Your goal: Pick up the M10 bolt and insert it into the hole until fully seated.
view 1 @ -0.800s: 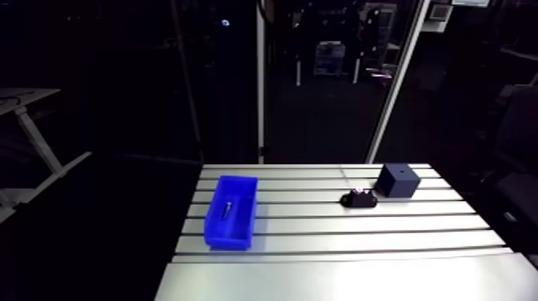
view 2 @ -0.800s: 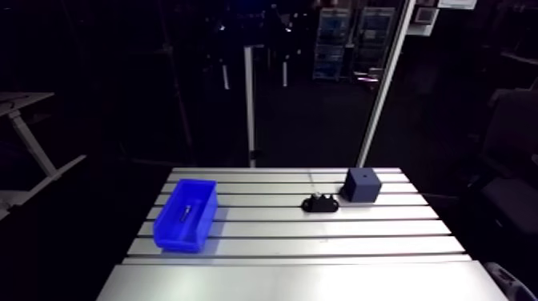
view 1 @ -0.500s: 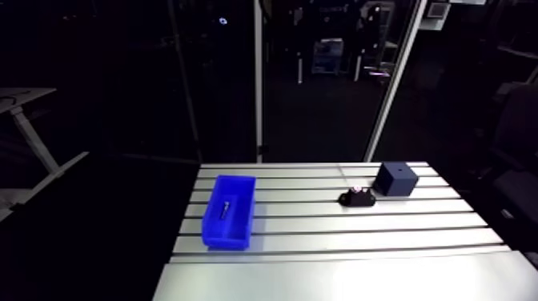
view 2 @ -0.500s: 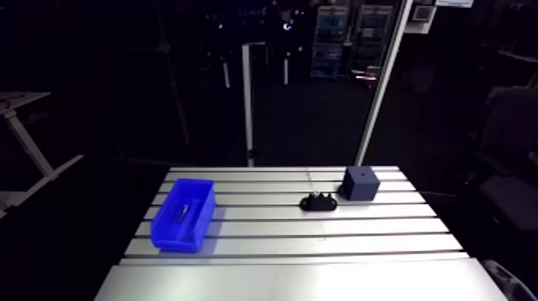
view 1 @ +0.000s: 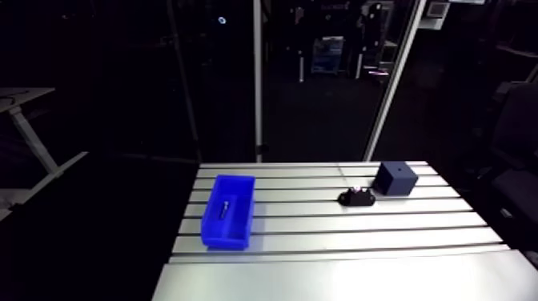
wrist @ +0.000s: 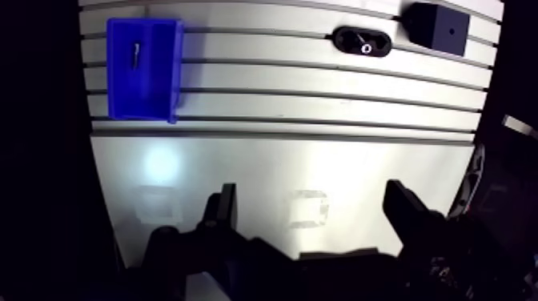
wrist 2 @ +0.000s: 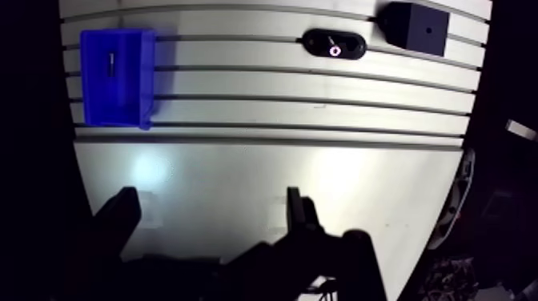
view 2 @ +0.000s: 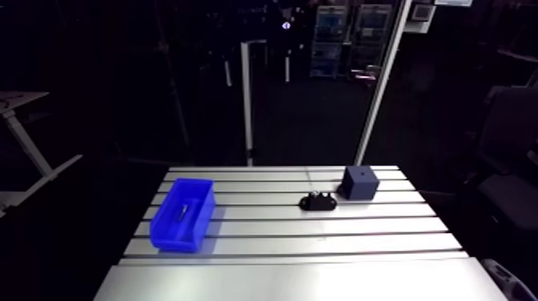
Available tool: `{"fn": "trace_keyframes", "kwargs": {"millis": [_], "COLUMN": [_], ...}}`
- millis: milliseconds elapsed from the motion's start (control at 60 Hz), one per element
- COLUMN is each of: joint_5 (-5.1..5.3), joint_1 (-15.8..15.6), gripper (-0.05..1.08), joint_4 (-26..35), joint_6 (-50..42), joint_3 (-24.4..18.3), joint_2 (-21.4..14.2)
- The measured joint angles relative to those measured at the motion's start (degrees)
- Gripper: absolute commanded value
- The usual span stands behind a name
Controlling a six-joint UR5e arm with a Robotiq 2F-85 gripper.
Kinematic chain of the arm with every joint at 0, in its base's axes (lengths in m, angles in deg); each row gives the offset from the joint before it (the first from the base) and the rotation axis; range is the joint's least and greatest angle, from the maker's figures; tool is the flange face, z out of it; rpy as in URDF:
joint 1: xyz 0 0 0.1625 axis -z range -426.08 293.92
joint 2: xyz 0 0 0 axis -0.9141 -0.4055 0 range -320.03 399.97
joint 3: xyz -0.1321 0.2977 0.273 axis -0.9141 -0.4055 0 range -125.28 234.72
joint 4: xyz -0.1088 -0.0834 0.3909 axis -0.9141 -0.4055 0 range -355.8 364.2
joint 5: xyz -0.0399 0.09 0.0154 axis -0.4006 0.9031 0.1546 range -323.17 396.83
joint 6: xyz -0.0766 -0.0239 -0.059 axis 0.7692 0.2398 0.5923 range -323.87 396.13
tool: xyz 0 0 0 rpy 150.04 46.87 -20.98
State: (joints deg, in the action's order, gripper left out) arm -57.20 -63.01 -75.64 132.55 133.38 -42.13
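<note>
Blue bin (wrist: 152,92), one only, holds one small bolt (wrist: 136,54) lying flat, its long axis along the bin's length and across the tabletop (wrist: 280,160) slots; the head end is not discernible. One dark cube (wrist: 436,28) and one black oval piece (wrist: 362,42) sit well apart from the bin. Jaws stand wide apart, gripping nothing.

A wide near strip of the slotted table (view 1: 336,272) is being left bare. Farther in, a broad lane is being left between the blue bin (view 1: 228,211) and the black oval piece (view 1: 357,197), which are being kept well apart. The dark block (view 1: 397,178) is being crowded by that piece just beside it. The bolt (wrist: 134,54) is being walled in by the bin, being left open only from above.
</note>
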Motion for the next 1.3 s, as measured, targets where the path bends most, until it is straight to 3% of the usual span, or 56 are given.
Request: {"fn": "trace_keyframes", "kwargs": {"millis": [383,750,1050,1300], "joint_5": [-0.13,0.65,3.24,5.70], "joint_1": [1.8,6.3,10.0,12.8], "gripper": [0.00,0.01,0.01,0.01], "joint_4": [-5.4,-22.9,-37.0,-42.9], "joint_6": [3.1,5.9,7.6,7.9], "joint_3": [2.5,13.0,21.9,26.1], "joint_2": [0.0,-0.7,-0.8,-0.4]}}
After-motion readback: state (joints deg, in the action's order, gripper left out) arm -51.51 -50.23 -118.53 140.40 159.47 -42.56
